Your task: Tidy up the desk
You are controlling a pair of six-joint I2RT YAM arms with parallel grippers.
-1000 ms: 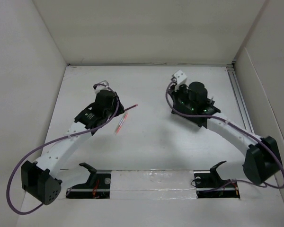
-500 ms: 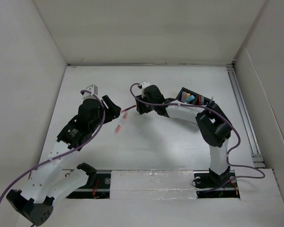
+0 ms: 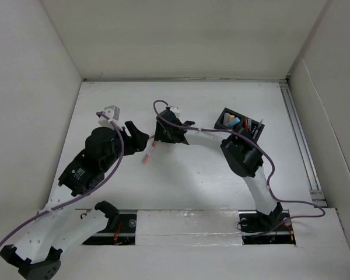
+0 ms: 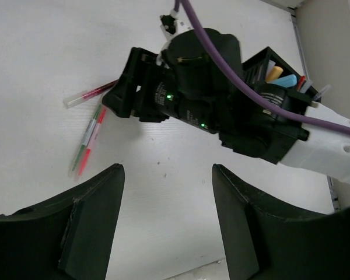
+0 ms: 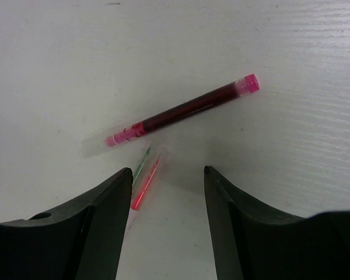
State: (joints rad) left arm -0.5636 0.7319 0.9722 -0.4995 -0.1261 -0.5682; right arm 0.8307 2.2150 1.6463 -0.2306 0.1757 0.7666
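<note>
On the white desk lie two pens. A red pen with a clear cap lies slantwise just beyond the tips of my right gripper, which is open and empty. A clear pen with red and green refills lies by that gripper's left finger. Seen from above, my right gripper hangs over the red pen, and the clear pen lies just below. Close to their left, my left gripper is open and empty. In the left wrist view it faces both pens.
A black compartmented organizer holding yellow, blue and other small items stands to the right, behind the right arm's elbow. White wall panels close in the left, back and right sides. The two grippers are close to each other.
The right arm swung left from the organizer to the pens and its gripper opened. The left arm rose, its gripper opening a little wider.
</note>
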